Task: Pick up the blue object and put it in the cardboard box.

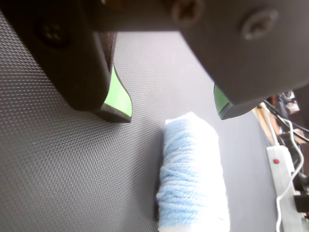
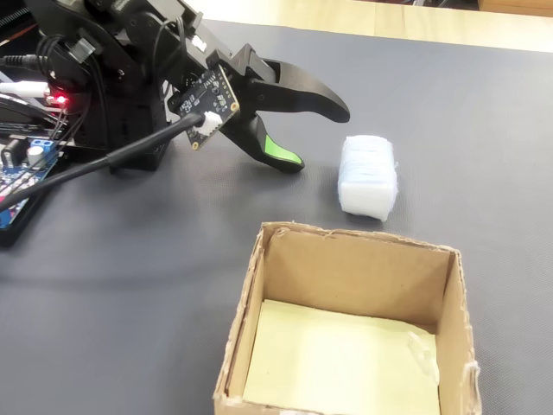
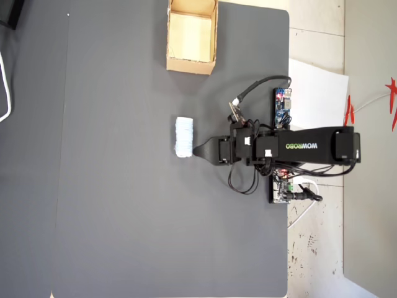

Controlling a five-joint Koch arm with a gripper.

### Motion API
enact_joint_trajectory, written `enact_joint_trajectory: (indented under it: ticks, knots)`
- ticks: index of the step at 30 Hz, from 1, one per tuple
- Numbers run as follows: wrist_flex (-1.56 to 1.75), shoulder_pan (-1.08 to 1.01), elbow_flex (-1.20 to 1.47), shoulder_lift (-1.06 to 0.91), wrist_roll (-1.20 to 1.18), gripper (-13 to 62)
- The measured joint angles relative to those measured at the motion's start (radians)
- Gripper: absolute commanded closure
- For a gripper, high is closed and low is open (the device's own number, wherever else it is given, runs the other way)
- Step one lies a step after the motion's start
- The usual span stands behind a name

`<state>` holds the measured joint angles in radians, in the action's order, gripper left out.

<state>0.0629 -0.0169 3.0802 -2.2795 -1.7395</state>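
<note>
Gripper (image 1: 173, 110) jaws spread apart, empty, w/ green-lined tips just short of the blue yarn roll (image 1: 193, 176). The roll lies on the dark mat (image 1: 58, 159), near the cardboard box (image 2: 251, 285) but outside it. Step in hand, by judgement: approach and grasp. Adv. fwd until tips straddle the roll across its narrow width, lower to mat, then close; soft yarn compresses, so close fully. Wrist view crops the roll's near end. Overhead view stacks the jaws. Box's near wall is cut off.

Fuzzy yarn roll (image 1: 193, 179), textured matt mat (image 1: 63, 164)
</note>
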Motion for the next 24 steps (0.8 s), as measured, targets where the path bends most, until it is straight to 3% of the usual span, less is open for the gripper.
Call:
enact_joint_trajectory:
  ticks: [5, 24]
  knots:
    - [0.000, -0.025, 0.000, 0.000, 0.127, 15.4]
    - [0.000, -0.018, 0.000, 0.000, 0.127, 15.6]
